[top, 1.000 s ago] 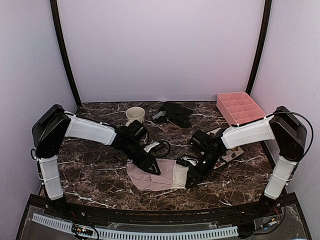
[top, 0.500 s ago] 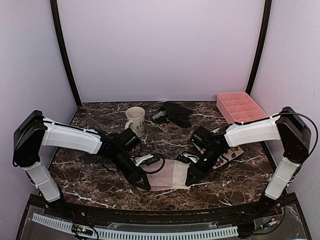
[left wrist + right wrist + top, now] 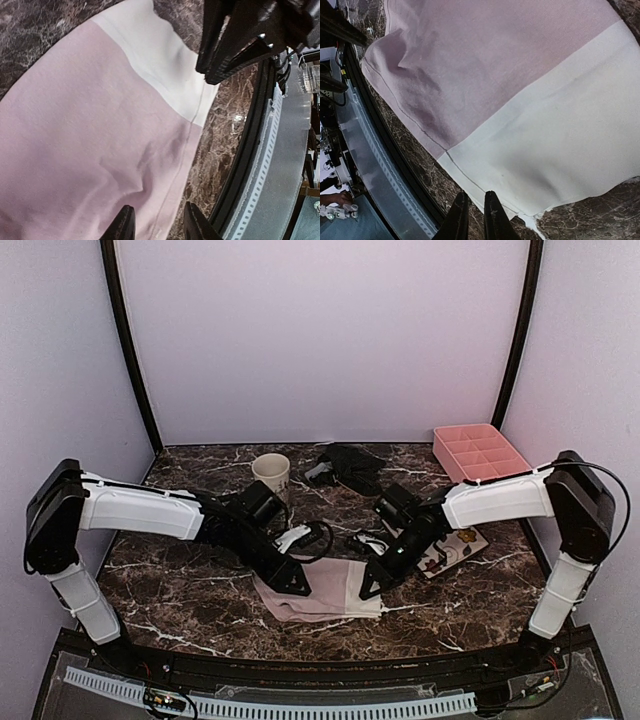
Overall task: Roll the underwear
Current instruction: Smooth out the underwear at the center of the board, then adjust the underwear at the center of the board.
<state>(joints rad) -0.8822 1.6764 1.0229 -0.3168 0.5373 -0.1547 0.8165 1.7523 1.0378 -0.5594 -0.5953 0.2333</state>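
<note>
Pale pink and white underwear (image 3: 325, 590); black underwear (image 3: 352, 466); dark brown, white-veined marble bench (image 3: 190, 585); cream mug (image 3: 271, 473); pink divided tray (image 3: 480, 454).

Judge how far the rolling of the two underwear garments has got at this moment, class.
Nothing looks rolled yet. The pale pink and white cloth underwear lies spread flat near the table's front edge, with the left gripper and right gripper down at its two ends; whether either grips it I cannot tell. The black ribbed underwear lies crumpled at the back, unattended. Both rolls remain to do.
</note>
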